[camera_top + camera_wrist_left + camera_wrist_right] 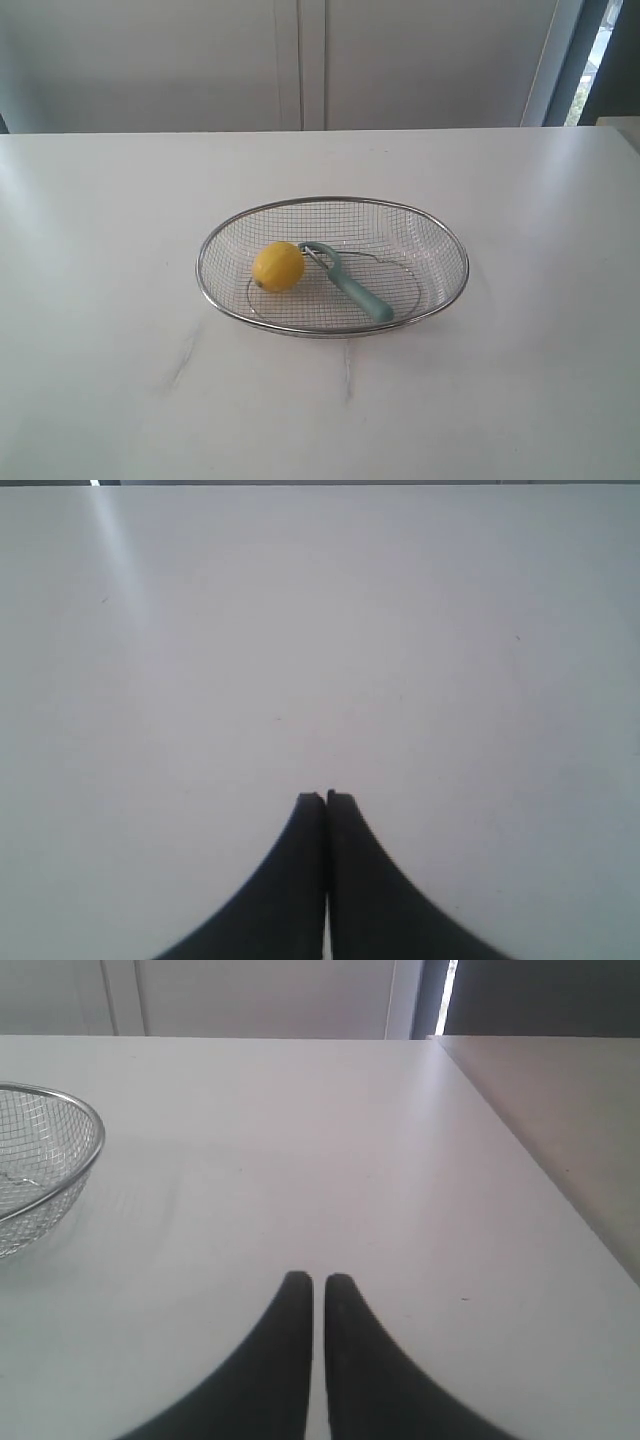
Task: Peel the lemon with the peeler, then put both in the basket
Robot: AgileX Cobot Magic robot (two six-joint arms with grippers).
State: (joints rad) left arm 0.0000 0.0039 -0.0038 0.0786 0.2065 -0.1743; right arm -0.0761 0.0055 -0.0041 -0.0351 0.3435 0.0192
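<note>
White tabletop (120, 400) is stretching out beneath pale wall panels (300, 60), and the basket (425, 240) is sitting near its middle. Inside, the lemon (278, 267) is lying toward the left, just beside the hooked head of the peeler (350, 283), whose handle is slanting toward the near rim. The left gripper (325, 798) is hovering over bare table, fingers pressed together and holding nothing. The right gripper (318, 1280) is pointing past the basket's edge, its fingers all but meeting, gripping nothing.
</note>
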